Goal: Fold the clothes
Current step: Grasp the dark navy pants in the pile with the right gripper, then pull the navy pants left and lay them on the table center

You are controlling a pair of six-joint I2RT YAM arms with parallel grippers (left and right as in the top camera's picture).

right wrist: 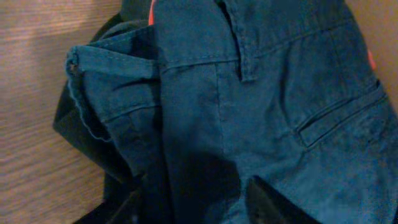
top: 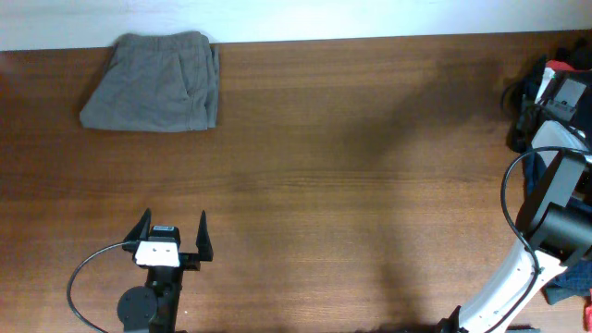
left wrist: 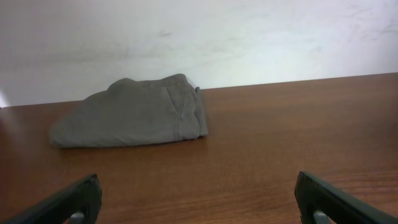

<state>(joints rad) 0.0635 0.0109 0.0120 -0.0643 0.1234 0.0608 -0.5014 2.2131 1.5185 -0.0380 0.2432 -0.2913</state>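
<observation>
Shorts (right wrist: pixel 261 112), dark navy and seamed, lie bunched; left fingers (left wrist: pixel 68 199) spread wide, right fingers (right wrist: pixel 273 205): half open.

Bright, even overhead view; right wrist close-up dim, blurry

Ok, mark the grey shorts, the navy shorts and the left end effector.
grey shorts (top: pixel 153 83), overhead, middle of cloth.
navy shorts (right wrist: pixel 261 106), right wrist, below the waistband.
left end effector (top: pixel 174 217), overhead, between fingertips.
</observation>
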